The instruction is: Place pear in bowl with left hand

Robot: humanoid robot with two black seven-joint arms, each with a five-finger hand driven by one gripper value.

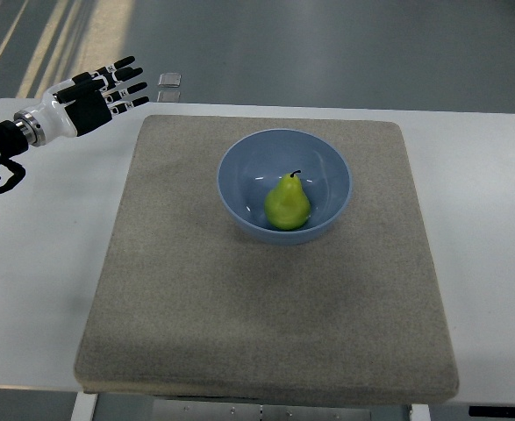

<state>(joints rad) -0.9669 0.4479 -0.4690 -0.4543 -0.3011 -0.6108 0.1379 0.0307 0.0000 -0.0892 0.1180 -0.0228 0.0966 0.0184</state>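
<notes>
One green-yellow pear (288,203) already sits in the round blue bowl (239,158); my left hand (99,92) (fingers spread, empty) I judge needs only to retreat.

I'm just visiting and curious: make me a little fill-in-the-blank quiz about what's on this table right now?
1. The pear lies inside the blue ____.
2. The bowl stands on a grey ____.
3. The left hand has its fingers spread and holds ____.
4. The pear's colour is ____.

Missing words: bowl; mat; nothing; green.
</notes>
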